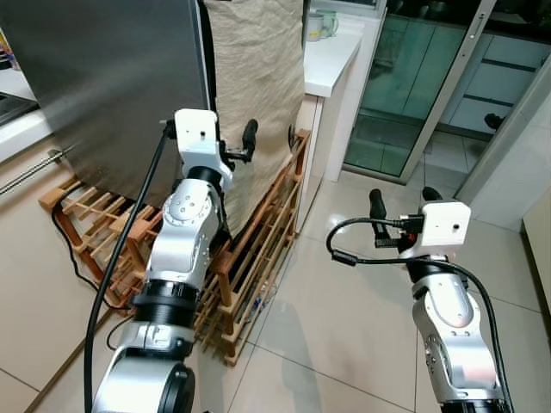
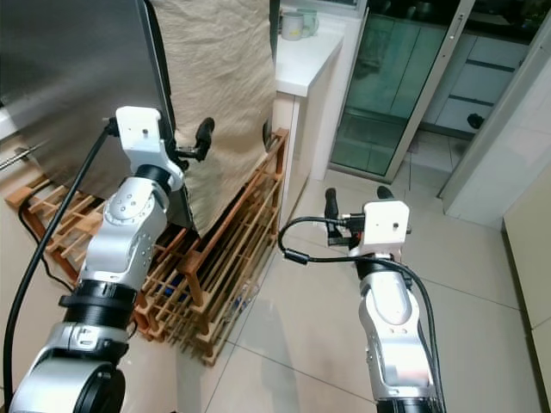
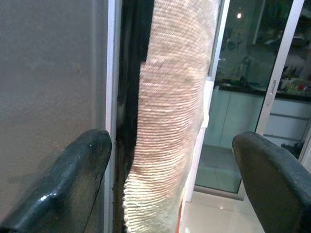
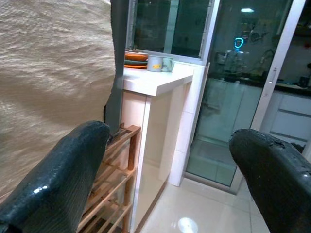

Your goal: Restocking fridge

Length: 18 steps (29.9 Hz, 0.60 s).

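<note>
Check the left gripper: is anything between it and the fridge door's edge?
Yes. A beige cloth hangs beside the fridge door, right at the dark seam. The left gripper, fingers open, is raised in front of that edge, with one finger before the door and the cloth between the fingers.

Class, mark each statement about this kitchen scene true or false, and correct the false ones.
1. The left gripper is raised near the fridge edge, fingers open. True.
2. The right gripper holds a bottle. False: it is open and holds nothing.
3. A beige cloth hangs beside the fridge. True.
4. The wooden rack stands on the counter. False: it stands on the floor.
5. Mugs sit on the counter. True.
</note>
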### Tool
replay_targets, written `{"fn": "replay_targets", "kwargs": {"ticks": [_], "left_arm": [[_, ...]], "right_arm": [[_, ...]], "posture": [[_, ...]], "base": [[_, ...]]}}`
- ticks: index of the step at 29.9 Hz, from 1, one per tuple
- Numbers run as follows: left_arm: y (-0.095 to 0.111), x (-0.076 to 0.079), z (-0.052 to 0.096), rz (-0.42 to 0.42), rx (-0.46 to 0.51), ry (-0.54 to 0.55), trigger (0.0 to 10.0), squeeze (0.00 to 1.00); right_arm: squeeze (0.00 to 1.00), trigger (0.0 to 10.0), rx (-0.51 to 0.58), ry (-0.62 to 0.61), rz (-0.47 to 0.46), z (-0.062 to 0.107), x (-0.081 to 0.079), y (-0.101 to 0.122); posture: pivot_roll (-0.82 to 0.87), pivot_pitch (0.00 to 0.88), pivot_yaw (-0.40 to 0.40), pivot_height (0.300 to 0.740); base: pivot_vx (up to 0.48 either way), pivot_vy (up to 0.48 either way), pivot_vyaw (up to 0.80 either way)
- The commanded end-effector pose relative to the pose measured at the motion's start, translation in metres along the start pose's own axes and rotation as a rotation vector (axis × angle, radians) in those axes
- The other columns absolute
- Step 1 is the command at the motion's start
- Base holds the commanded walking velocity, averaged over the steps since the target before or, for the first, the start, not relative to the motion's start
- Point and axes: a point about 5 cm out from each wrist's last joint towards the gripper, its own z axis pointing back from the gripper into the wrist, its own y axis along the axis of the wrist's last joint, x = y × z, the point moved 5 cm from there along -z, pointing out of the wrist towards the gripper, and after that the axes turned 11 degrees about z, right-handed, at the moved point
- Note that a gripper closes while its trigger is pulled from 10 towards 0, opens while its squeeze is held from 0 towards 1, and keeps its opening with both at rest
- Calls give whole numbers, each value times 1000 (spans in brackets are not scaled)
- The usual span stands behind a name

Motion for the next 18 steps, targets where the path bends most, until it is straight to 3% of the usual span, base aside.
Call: {"fn": "replay_targets", "kwargs": {"ticks": [1,7,12,18], "left_arm": [[3,-2,-5,0,9,13,10000,0],[2,-5,-13,51,4,56,10000,0],[-2,8,-19,60,-2,10,10000,0],[-9,67,-35,95,-57,-219,10000,0]], "right_arm": [[922,10000,-2,2,5,-3,0,0],[918,10000,-6,10,4,-4,-2,-1],[918,10000,-7,11,1,-5,-3,0],[922,10000,-38,24,5,-4,-1,-9]], "posture": [[-75,0,-22,740],[-77,0,-22,740],[-79,0,-22,740],[-90,0,-30,740]], "base": [[0,0,0],[0,0,0],[0,0,0],[0,0,0]]}}
